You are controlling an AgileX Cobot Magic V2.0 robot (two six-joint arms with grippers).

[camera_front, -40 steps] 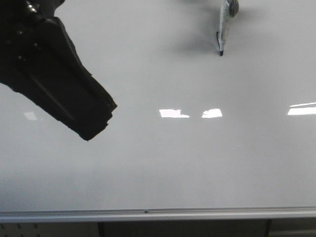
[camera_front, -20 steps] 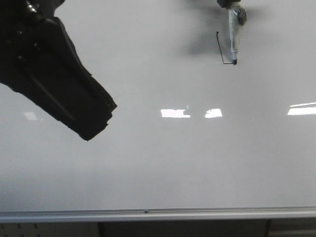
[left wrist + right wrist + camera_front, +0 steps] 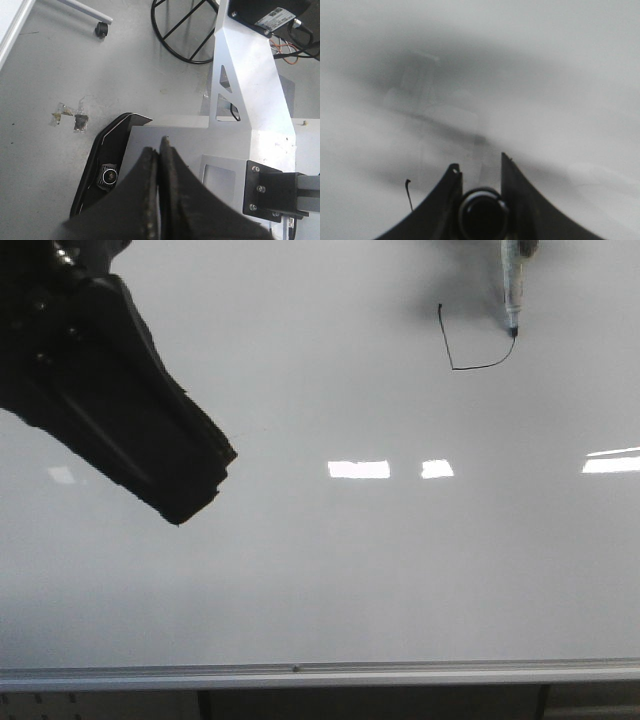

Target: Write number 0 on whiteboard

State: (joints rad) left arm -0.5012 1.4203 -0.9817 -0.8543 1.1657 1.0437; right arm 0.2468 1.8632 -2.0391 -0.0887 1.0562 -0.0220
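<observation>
A marker (image 3: 512, 285) is seen pressed tip-down against the whiteboard (image 3: 330, 580) near the far right of the front view, its upper end cut off by the frame; the number 0 (image 3: 470, 345) is only partly drawn, a thin black line running straight down on the left, then across and curving up on the right to meet the marker's tip, the top left open. In the right wrist view the right gripper (image 3: 480, 172) is shown clamped on the marker's dark round barrel (image 3: 481, 215), one finger on each side, with the start of the stroke (image 3: 409, 195) visible beside it on the blurred board. The left gripper (image 3: 195, 490) is held above the board's left side, well apart from the drawing; in the left wrist view its fingers (image 3: 150, 190) are pressed together, nothing between them; bright rectangular reflections (image 3: 358, 469) are spread across the board's middle, and a silver rail (image 3: 300, 674) lines its near edge.
</observation>
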